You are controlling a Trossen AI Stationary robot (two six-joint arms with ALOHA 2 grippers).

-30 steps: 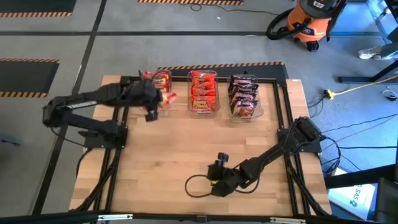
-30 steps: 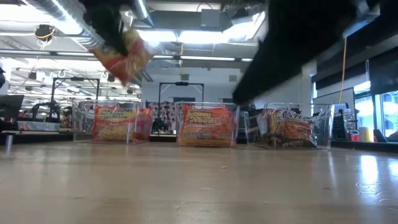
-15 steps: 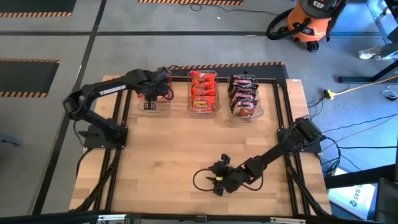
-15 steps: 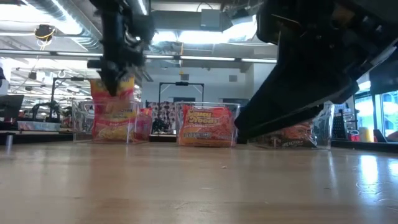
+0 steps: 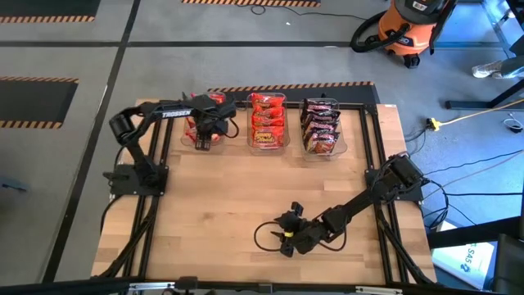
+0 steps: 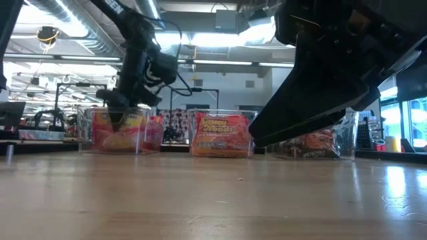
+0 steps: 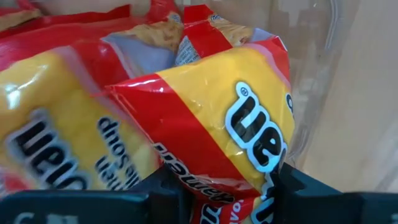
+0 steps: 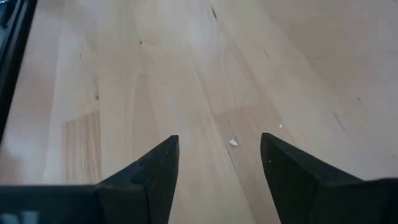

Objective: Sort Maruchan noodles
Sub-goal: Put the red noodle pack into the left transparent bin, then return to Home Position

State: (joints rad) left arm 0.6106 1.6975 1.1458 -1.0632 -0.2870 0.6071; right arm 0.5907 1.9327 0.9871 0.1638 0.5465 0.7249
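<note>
Three clear bins stand in a row at the table's far edge. The left bin (image 5: 219, 146) holds orange-yellow and red Maruchan noodles (image 7: 56, 137), the middle bin red packets (image 5: 267, 119), the right bin dark packets (image 5: 321, 123). My left gripper (image 5: 203, 138) reaches down into the left bin, shut on one orange-yellow and red packet (image 7: 211, 118). My right gripper (image 5: 281, 239) hovers open, low over bare wood near the table's front middle, with nothing between its fingers (image 8: 155, 168). My left gripper pinches the packet's near end (image 7: 224, 183) between its two fingers (image 7: 165, 193). The fingers come from above and point steeply down. The packet hangs below them inside the left bin (image 6: 83, 130), over the packets lying there; whether it rests on them I cannot tell.
A dark cable loops on the wood beside my right gripper (image 5: 264, 238). The wide middle of the wooden table (image 5: 246, 188) lies between the bins and that gripper. A black frame borders the table's left and right sides.
My left gripper has swung toward the table's right and far edge, from beside the left bin to over it, tipped to point down and sunk into the bin. The packet it carries has gone from high in the air to inside the bin. My right gripper sank a little.
</note>
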